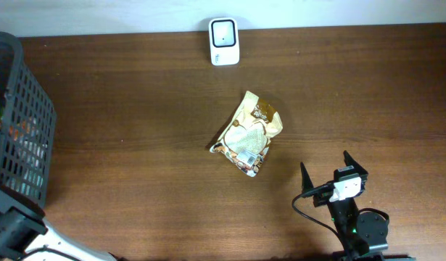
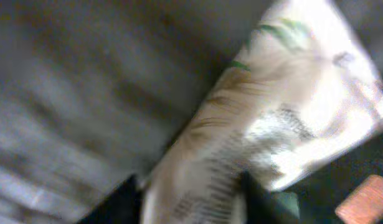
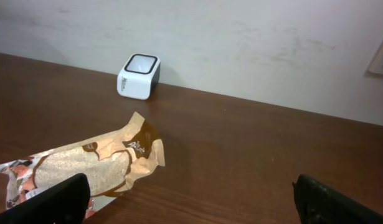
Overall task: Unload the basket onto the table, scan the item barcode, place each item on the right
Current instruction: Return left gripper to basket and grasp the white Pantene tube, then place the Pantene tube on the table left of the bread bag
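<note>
Dark brown wooden table (image 1: 135,109), pale wall behind. At the far edge stands a white box-shaped barcode scanner (image 1: 224,41). A tan and white printed snack packet (image 1: 248,134) lies mid-table, well apart from it.

Step in hand, by judgement: pick-up of a pale printed packet (image 2: 272,106) that fills the blurred left wrist view.

Fingers of the left gripper (image 2: 188,199) straddle that packet, but whether they are clamped cannot be told. Those of the right gripper (image 1: 324,161) stand wide apart, holding nothing.

Next move calls for a secure grip, a lift, and the barcode turned to the scanner.
</note>
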`<state>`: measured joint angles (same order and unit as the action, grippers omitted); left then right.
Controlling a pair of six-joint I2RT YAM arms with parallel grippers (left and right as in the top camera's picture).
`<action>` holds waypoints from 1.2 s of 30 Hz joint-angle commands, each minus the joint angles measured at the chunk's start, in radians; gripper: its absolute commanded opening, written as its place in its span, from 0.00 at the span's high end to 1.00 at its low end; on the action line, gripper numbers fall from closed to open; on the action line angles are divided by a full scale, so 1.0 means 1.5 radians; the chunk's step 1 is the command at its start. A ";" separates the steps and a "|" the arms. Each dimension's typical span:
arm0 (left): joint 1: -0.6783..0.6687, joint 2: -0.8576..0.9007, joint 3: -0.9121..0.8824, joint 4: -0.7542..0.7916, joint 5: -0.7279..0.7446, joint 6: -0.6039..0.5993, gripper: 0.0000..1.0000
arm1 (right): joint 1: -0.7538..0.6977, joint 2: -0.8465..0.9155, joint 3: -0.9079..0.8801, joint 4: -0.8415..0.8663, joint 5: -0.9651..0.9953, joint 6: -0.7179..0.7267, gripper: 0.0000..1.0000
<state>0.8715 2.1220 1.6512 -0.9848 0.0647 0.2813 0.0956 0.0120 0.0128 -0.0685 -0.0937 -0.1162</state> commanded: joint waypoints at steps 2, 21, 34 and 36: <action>-0.002 0.056 -0.052 0.005 -0.015 0.005 1.00 | 0.006 -0.003 -0.005 -0.002 0.006 0.000 0.02; -0.002 0.051 0.392 -0.291 -0.022 -0.122 1.00 | 0.006 -0.003 -0.005 -0.002 0.006 0.000 0.02; -0.005 0.042 0.804 -0.404 0.345 -0.234 1.00 | 0.006 -0.003 -0.005 -0.002 0.006 0.000 0.02; -0.006 0.037 0.857 -0.405 0.386 -0.249 1.00 | 0.006 -0.003 -0.005 -0.002 0.006 0.000 0.02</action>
<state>0.8700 2.2185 2.7934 -1.5951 0.4019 -0.0113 0.0956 0.0120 0.0128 -0.0685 -0.0937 -0.1158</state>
